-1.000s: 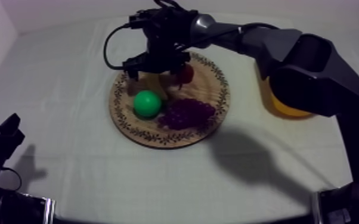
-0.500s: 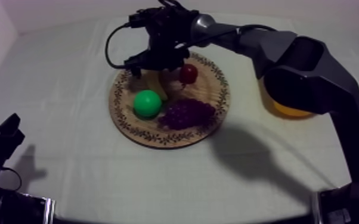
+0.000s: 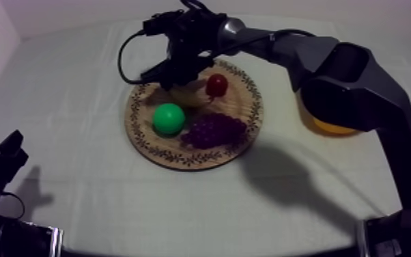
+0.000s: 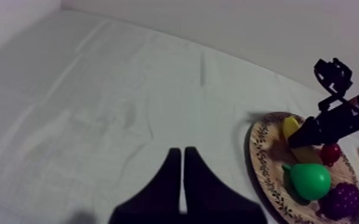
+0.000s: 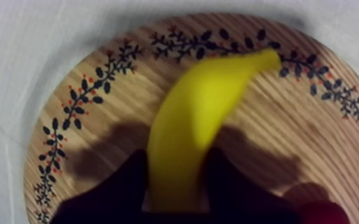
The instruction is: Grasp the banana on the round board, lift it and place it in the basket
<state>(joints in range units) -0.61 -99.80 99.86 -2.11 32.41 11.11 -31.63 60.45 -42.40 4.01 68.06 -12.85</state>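
Observation:
The yellow banana [image 5: 200,113] lies on the round wooden board [image 5: 98,89], and my right gripper [image 5: 173,158] is shut on its near end, a black finger [image 5: 128,182] pressed to each side. From above, that gripper [image 3: 174,76] is at the board's [image 3: 181,156] far left part, over the banana [image 3: 190,94]. The yellow basket [image 3: 331,124] stands right of the board, partly hidden behind the right arm. My left gripper [image 4: 182,152] is shut on nothing, low at the table's left [image 3: 7,154]. From there the banana [image 4: 290,126] shows beside the right gripper [image 4: 301,134].
On the board also lie a green pear [image 3: 168,118], purple grapes [image 3: 213,130] and a small red fruit [image 3: 216,85] just right of the banana. The right arm reaches in across the table's far right. Bare cloth lies between the board and the left gripper.
The right gripper's fingers have closed in from wide apart onto the banana. The left arm has not moved.

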